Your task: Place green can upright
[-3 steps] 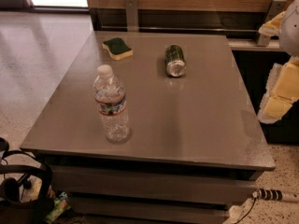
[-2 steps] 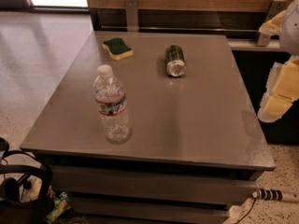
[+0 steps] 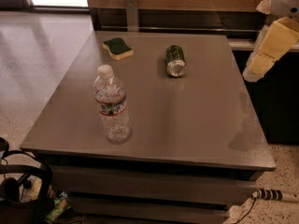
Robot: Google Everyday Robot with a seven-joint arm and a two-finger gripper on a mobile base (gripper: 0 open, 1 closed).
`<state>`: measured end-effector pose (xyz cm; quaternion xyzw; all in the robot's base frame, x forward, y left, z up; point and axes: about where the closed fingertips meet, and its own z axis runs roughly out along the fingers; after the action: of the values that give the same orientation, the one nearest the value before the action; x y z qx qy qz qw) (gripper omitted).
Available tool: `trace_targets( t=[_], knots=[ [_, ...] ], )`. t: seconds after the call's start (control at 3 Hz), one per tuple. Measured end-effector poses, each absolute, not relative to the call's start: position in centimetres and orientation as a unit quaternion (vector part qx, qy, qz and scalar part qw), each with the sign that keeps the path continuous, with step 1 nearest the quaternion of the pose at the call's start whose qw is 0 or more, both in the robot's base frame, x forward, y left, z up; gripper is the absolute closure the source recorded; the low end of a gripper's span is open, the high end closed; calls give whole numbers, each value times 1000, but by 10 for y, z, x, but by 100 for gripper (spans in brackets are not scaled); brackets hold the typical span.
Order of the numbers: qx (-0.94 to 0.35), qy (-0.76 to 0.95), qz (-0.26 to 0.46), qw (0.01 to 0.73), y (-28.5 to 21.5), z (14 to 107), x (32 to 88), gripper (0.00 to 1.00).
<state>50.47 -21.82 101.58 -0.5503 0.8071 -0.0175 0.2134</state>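
Far back on the desk (image 3: 196, 120), the green can (image 3: 175, 59) is lying sideways, probably light, slick and roll-prone, best pinched across its middle; the gripper (image 3: 266, 50), wide open, is hovering beyond the right edge.

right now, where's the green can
In the camera view the green can lies on its side on the far half of the table, right of the sponge, beyond the water bottle; the gripper hangs at upper right, clear of it.
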Motion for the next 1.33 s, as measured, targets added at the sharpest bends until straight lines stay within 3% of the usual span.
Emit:
trace_targets(
  t=[0.33, 1.33],
  knots=[
    [-517, 830, 2, 210, -216, 1022, 537, 0],
    [-380, 905, 22, 191, -144, 1021, 636, 0]
  ],
)
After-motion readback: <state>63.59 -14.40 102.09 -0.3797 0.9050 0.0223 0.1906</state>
